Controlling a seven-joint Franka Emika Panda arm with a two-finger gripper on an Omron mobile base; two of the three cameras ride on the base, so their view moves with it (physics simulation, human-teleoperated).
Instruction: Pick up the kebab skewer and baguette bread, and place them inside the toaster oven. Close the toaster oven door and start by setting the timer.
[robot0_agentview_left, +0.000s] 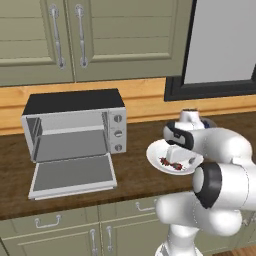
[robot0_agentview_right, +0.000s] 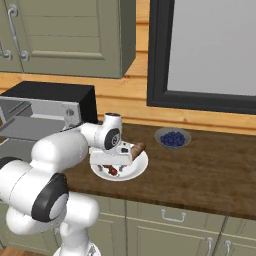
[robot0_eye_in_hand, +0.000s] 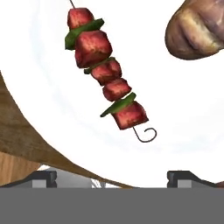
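Kebab skewer (robot0_eye_in_hand: 106, 74) lying on the white plate (robot0_eye_in_hand: 39, 65), sitting right ahead of the wide-open gripper (robot0_eye_in_hand: 112, 177) hovering just over it, nothing grabbed. Baguette bread (robot0_eye_in_hand: 197, 28) resting nearby on that plate. Toaster oven (robot0_agentview_left: 75, 125) sitting well apart on the surface (robot0_agentview_right: 210, 165), toaster oven door (robot0_agentview_left: 72, 175) hanging dropped open.

You see a red-and-brown meat kebab skewer (robot0_eye_in_hand: 106, 72) with green pepper pieces on a white round plate (robot0_eye_in_hand: 39, 78), beside a brown-crusted baguette bread (robot0_eye_in_hand: 197, 30) over a dark wooden surface (robot0_agentview_right: 210, 170).

Wooden counter (robot0_agentview_right: 210, 165): toaster oven (robot0_agentview_left: 75, 130), white plate (robot0_agentview_right: 136, 170), blueberry bowl (robot0_agentview_right: 172, 138).
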